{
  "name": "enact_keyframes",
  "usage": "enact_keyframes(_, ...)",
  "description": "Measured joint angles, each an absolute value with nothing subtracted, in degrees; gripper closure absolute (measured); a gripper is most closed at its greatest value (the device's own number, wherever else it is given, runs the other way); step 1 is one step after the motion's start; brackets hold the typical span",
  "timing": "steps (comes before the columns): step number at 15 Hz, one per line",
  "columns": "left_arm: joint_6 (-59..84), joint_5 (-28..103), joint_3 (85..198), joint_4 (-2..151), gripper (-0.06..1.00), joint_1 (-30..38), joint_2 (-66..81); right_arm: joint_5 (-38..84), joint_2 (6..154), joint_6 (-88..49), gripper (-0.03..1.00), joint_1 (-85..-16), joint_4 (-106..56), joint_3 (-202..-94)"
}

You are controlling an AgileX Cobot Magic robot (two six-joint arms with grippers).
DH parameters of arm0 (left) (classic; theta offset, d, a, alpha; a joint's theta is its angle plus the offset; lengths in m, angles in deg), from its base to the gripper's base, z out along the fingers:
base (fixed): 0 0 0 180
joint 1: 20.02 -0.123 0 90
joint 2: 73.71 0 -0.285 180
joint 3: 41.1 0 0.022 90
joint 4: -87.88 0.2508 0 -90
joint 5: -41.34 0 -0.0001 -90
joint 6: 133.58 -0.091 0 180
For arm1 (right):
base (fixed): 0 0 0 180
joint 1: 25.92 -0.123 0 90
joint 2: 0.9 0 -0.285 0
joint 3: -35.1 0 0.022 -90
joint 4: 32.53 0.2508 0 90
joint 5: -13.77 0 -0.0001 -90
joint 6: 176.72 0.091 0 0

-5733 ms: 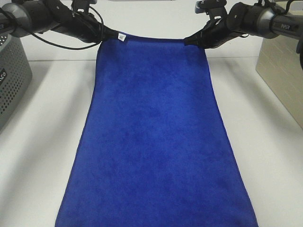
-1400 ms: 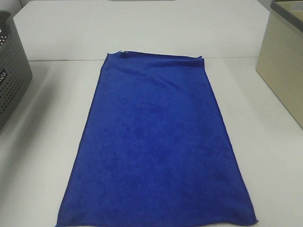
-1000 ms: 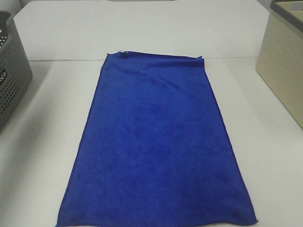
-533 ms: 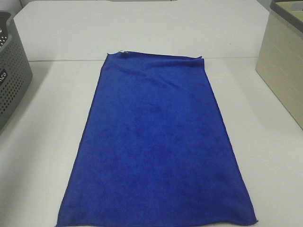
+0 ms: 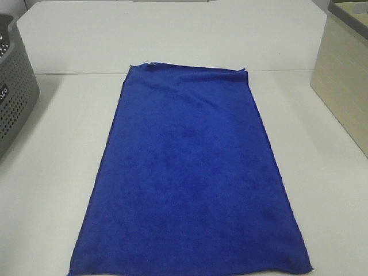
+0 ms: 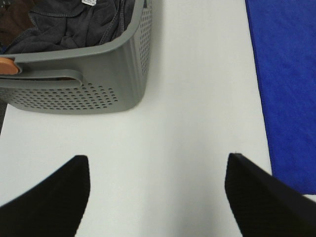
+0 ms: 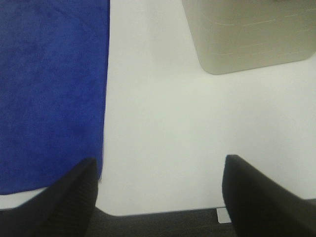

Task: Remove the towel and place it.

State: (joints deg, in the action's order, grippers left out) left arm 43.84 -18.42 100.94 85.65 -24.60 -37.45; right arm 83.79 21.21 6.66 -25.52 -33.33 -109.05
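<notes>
Exterior high shows the towel (image 5: 190,178) spread flat mid-surface (image 5: 52,172), released. Left claw (image 6: 158,197) and right claw (image 7: 158,192) both gape wide, empty, beside it. Placement looks done; next move, I'd judge, is retreating clear.

towel (image 5: 190,178) on table (image 5: 52,172), between basket (image 5: 14,92) and box (image 5: 345,75)

The towel (image 5: 190,172) is plush, matt blue cloth with a fine nap. The table (image 5: 52,172) looks smooth, matt white. The basket (image 6: 98,74) left of the left jaws is perforated grey plastic holding dark cloth (image 6: 74,22). The bin (image 7: 247,34) beyond the right jaws looks matt beige.
</notes>
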Motion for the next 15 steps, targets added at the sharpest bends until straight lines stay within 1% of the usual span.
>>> enact_keyframes(6, 42.5, -18.9, 91.8, 85.6, 0.22, -24.6, -54.5, 83.8, 11.9, 5.3, 0.27, -25.5, -32.5, -104.2)
enact_keyframes(10, 42.0, -18.9, 90.8, 85.6, 0.22, -24.6, -63.9, 83.9, 7.1, 2.5, 0.27, -25.5, -32.5, -103.2)
enact_keyframes(14, 42.0, -18.9, 90.7, 84.6, 0.22, -24.6, -66.2, 83.3, 6.6, 1.0, 0.27, -25.5, -32.5, -99.3)
enact_keyframes(15, 42.0, -18.9, 90.7, 84.5, 0.22, -24.6, -66.2, 81.4, 6.6, 0.5, 0.27, -25.5, -32.5, -98.9)
